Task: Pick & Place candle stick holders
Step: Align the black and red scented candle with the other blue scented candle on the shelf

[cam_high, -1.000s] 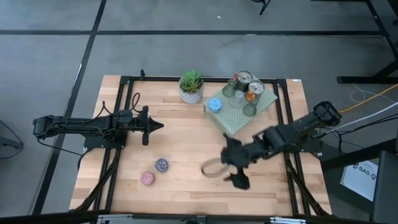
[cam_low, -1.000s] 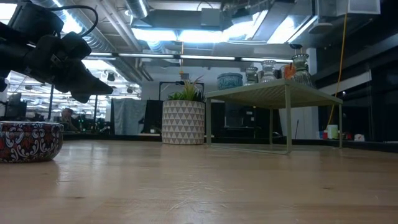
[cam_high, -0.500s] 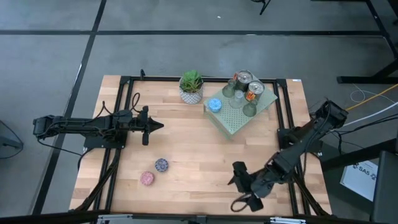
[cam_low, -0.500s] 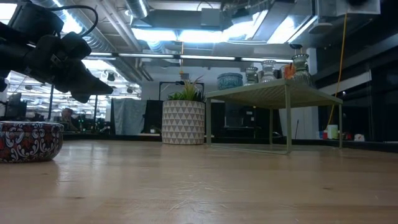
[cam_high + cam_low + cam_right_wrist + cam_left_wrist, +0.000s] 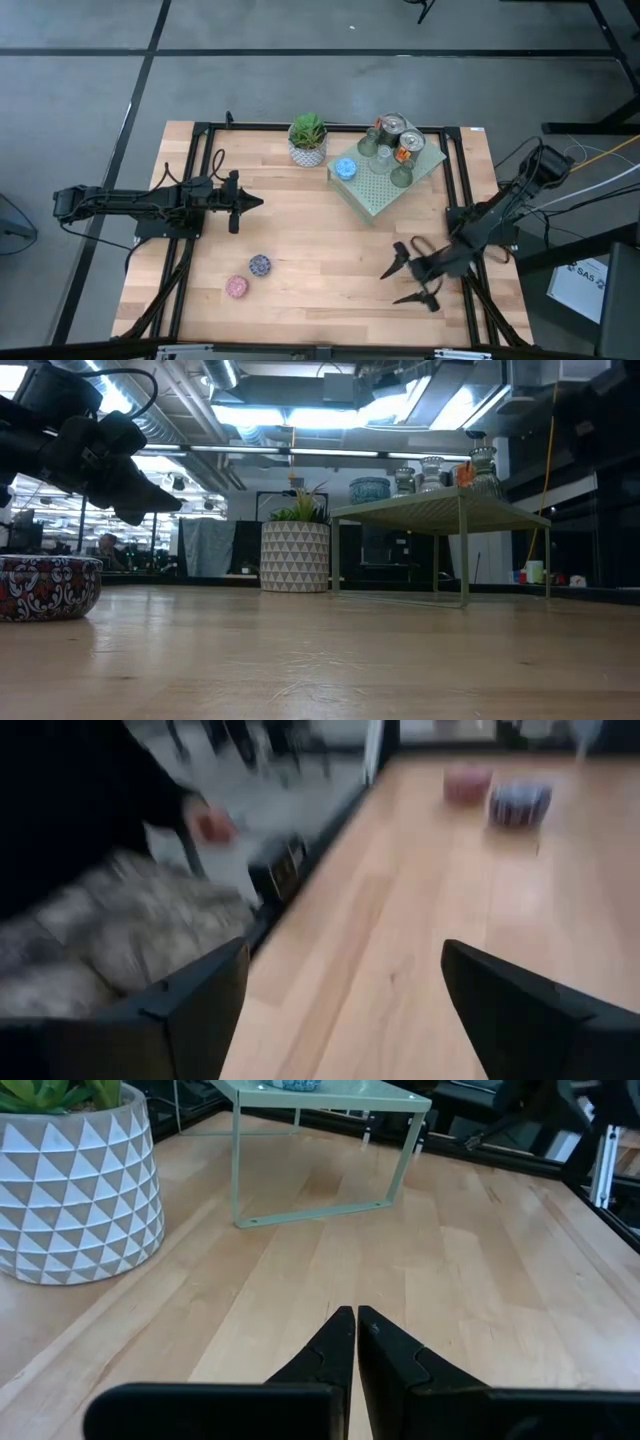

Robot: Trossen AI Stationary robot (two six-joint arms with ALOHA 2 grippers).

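Reaching between picks: right gripper [image 5: 412,285] spread wide and empty, low over the table's near right; left gripper [image 5: 252,202] pressed shut, waiting; next, swinging across toward round purple mosaic holder [image 5: 260,265] and pink holder [image 5: 236,287]

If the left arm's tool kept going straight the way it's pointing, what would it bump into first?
Probably the pale green stand. The left tool, shut and empty, points across bare wood toward the stand's legs, with the plant pot off to one side. Seen from above, the line may pass just in front of the stand, so it's not certain.
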